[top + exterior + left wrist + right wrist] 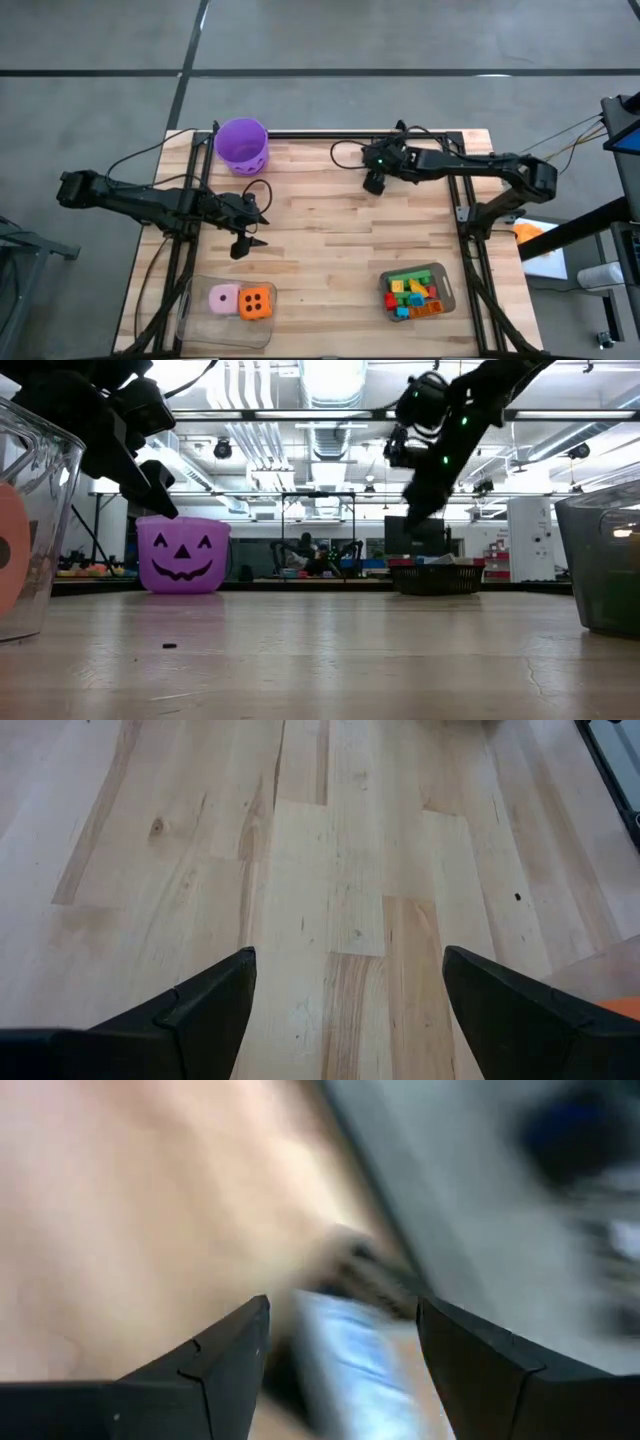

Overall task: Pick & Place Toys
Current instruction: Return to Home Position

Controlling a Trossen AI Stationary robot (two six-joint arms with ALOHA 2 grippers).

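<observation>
From above, both arms hung over a pale wooden counter with no loose toys on its bare boards. The left pincer was spread wide and held nothing. Just beside it, toward the counter's front edge, a clear bin held a pink die and an orange die side by side. A purple bucket stood near that pincer on the far side. The right pincer hovered near the far edge. A grey tray heaped with coloured bricks lay well apart from it, toward the front.

From counter height, both pincers hung well above the wood. The bucket, with a jack-o'-lantern face, sat beyond and below the left pincer.

The left wrist camera showed two dark fingers parted wide, with only bare planks between them.

The right wrist camera showed that pincer only partly open, clamping something. A pale blue-white shape sat between its fingers: a card pack. No other card packs were recognisable in any view.

With the toys sorted and a card pack still in the right pincer, the placing looked unfinished, and the right arm seemed to be at the carrying step. The next move would call for the right arm to set the pack down near the far edge.
</observation>
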